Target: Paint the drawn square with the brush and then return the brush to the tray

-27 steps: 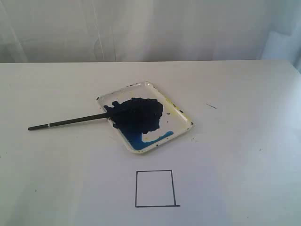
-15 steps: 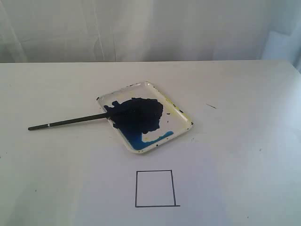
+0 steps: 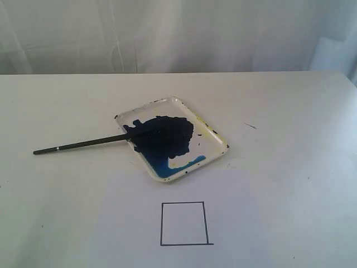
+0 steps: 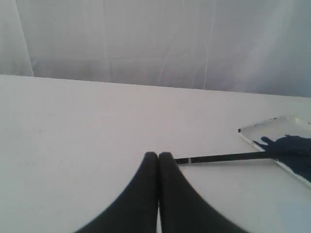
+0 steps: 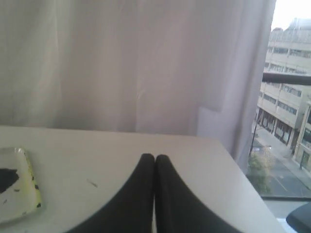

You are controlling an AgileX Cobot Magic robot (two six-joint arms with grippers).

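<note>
The white tray [image 3: 215,138] with a large dark blue paint blotch lies mid-table. The brush [image 3: 78,145] rests with its bristles in the paint and its black handle stretching left onto the table. The drawn square [image 3: 183,223], white inside, is on the table in front of the tray. Neither gripper shows in the exterior view. In the left wrist view my left gripper [image 4: 158,156] is shut and empty, short of the brush [image 4: 223,157] handle's end, with the tray [image 4: 252,133] beyond. My right gripper [image 5: 154,158] is shut and empty, the tray [image 5: 26,191] off to one side.
The white table [image 3: 290,184] carries a small dark mark [image 3: 250,125] right of the tray. A white curtain [image 3: 178,33] hangs behind the table. In the right wrist view the table's far corner [image 5: 218,145] ends near a window [image 5: 284,97].
</note>
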